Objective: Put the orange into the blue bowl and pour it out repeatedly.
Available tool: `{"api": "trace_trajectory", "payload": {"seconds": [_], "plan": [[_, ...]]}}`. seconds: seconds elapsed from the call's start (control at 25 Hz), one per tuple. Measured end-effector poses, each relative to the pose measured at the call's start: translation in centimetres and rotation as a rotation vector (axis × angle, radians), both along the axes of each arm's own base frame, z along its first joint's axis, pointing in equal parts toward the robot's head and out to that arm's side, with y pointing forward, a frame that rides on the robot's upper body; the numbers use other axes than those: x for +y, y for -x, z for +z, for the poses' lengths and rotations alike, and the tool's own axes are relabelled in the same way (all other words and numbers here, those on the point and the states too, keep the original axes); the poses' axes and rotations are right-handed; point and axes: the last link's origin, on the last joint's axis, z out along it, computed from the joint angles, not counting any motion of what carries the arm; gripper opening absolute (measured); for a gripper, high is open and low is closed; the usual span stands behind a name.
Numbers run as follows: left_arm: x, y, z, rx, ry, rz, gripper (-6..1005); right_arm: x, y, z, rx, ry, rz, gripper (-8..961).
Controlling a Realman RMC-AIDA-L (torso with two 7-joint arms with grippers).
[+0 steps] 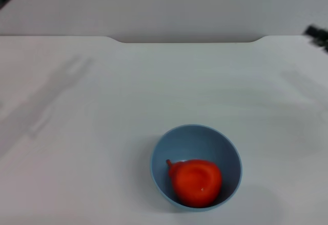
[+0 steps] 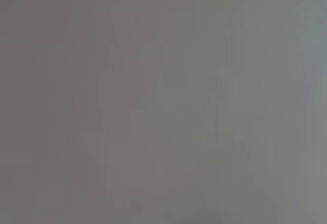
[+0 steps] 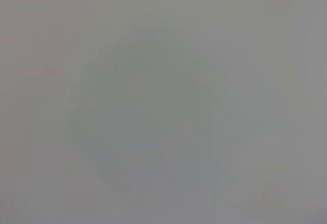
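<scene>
Orange sitting in the blue bowl

The orange (image 1: 196,182) is resting inside the blue bowl (image 1: 177,142) on the white surface (image 1: 102,133); both grippers are barely showing at the far corners, the left one's fingers partly open, the state of the right one's fingers impossible to tell.

A big white table (image 1: 102,107) fills most of the head view. Its far edge has a wide, shallow notch cut into the middle, with rounded corners. Behind the table stands a plain grey wall (image 1: 164,4). Soft light falls from above and leaves faint grey shadows on the table's left side. Both wrist views show only flat grey.
</scene>
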Motion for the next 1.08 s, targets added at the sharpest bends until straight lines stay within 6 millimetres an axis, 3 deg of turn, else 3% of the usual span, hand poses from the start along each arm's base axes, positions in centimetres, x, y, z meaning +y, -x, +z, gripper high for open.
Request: {"api": "trace_trajectory", "payload": {"seconds": [0.12, 0.24, 0.36, 0.4, 0.44, 0.56, 0.8, 1.08], "plan": [[-1.5, 2.3, -0.3, 0.163, -0.161, 0.029, 650, -1.1, -2.4, 0.3, 0.039, -0.202, -0.08, 542], [-3.1, 4.6, -2.0, 0.426, -0.325, 0.041, 649, -2.4, -4.1, -0.3, -0.024, -0.376, -0.136, 542], [-4.4, 6.3, -4.3, 0.669, -0.461, 0.061, 649, -3.7, -5.0, -1.9, -0.194, -0.513, -0.167, 542], [-4.8, 6.8, -5.1, 0.74, -0.498, 0.077, 649, -4.6, -5.2, -3.2, -0.35, -0.586, -0.186, 542], [-5.2, 7.2, -5.9, 0.811, -0.534, 0.095, 649, -4.6, -5.2, -3.2, -0.35, -0.586, -0.186, 542], [-6.2, 8.1, -6.9, 0.98, -0.607, 0.142, 649, -5.7, -4.9, -5.8, -0.601, -0.64, -0.213, 542], [-7.3, 8.9, -6.9, 0.99, -0.628, 0.202, 650, -5.9, -4.1, -7.4, -0.643, -0.622, -0.203, 542], [-7.9, 9.0, -7.8, 0.951, -0.583, 0.204, 650, -5.4, -3.7, -7.6, -0.604, -0.614, -0.202, 542]]}}
